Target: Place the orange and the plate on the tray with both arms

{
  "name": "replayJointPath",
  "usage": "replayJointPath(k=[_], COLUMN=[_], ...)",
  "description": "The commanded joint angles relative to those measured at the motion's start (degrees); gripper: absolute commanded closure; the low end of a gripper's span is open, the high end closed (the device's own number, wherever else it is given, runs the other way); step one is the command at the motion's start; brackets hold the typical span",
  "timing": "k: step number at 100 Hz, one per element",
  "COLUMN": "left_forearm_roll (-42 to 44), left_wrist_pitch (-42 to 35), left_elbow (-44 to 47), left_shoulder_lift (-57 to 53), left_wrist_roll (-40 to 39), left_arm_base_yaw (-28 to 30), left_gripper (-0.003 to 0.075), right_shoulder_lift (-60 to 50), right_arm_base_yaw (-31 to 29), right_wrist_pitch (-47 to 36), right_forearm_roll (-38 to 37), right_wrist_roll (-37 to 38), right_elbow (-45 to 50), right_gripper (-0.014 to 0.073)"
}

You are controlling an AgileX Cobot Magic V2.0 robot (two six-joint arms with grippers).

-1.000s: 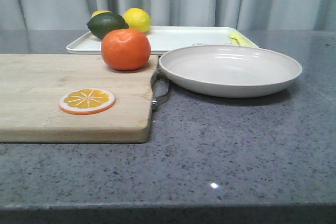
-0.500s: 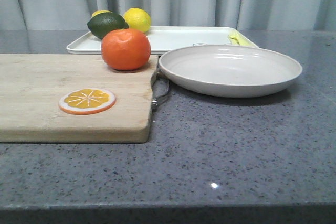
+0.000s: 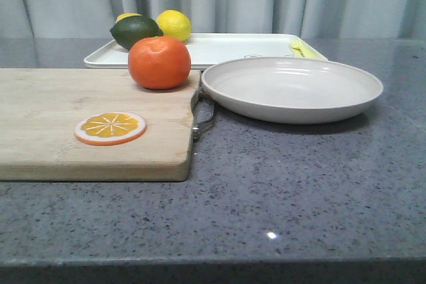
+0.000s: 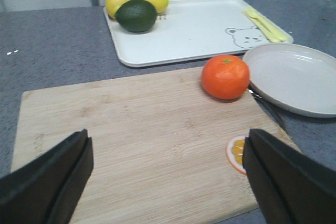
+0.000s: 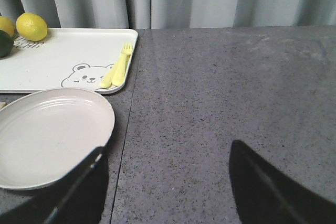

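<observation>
looking forward over the grey tabletop (image 3: 299,184), we see the orange (image 3: 160,62) sitting on the far right part of a wooden cutting board (image 3: 60,124), with an orange slice disc (image 3: 110,128) lying flat nearer to us on the same board. the plate (image 3: 291,88) rests on the tabletop just beside the board's right edge. behind both lies the tray (image 3: 219,49), carrying a dark green fruit (image 3: 135,31), two lemons (image 3: 174,24) and yellow cutlery (image 3: 301,48). neither arm shows here.

from our left wrist, the left pincer (image 4: 168,177) hangs released above the board, its fingers (image 4: 50,179) spread wide with nothing between them; the orange (image 4: 225,76) is well apart from it, almost touching the plate (image 4: 294,80).

from our right wrist, the right pincer (image 5: 168,182) is likewise spread and holding nothing, one finger (image 5: 79,190) by the plate's (image 5: 47,135) rim. the tray (image 5: 63,59) with its bear print lies just beyond the plate.
</observation>
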Motion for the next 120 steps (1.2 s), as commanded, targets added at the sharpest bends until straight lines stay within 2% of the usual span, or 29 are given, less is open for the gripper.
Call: replayJointPath(k=[1, 24, 38, 62, 70, 102, 120], left_forearm_roll=[-9.9, -22.58, -27.82, -29.44, -29.58, -29.58, -29.97], left_wrist_pitch=[-3.66, -5.0, -5.05, -4.45, -4.33, -11.05, -15.03], left_elbow=[-2.12, -2.54, -6.47, -14.95, -16.9, -21.89, -24.28], left_shoulder_lift=[2.15, 12.24, 19.69, 31.86, 35.11, 47.62, 53.63], left_wrist_roll=[8.54, 23.07, 31.02, 40.46, 43.17, 45.08, 45.08], left_arm_base_yaw=[-0.45, -0.45, -0.45, -0.56, -2.18, -13.42, -16.1], left_gripper=[0.0153, 0.0153, 0.0153, 0.0153, 0.0153, 0.0153, 0.0153], right_shoulder_lift=[0.99, 0.99, 0.99, 0.99, 0.99, 0.99, 0.99], right_arm_base_yaw=[0.13, 0.13, 0.13, 0.13, 0.13, 0.13, 0.13], right_wrist_pitch=[-4.83, -4.9, -4.9, -4.96, -4.96, -5.6, -5.6], right_forearm_roll=[-0.03, -0.03, -0.03, -0.03, -0.03, -0.03, -0.03], right_wrist_roll=[0.07, 0.07, 0.07, 0.07, 0.07, 0.07, 0.07], right_elbow=[-1.87, -1.87, -1.87, -1.87, -1.87, -1.87, -1.87], right_gripper=[0.0094, 0.0094, 0.0094, 0.0094, 0.0094, 0.0094, 0.0094])
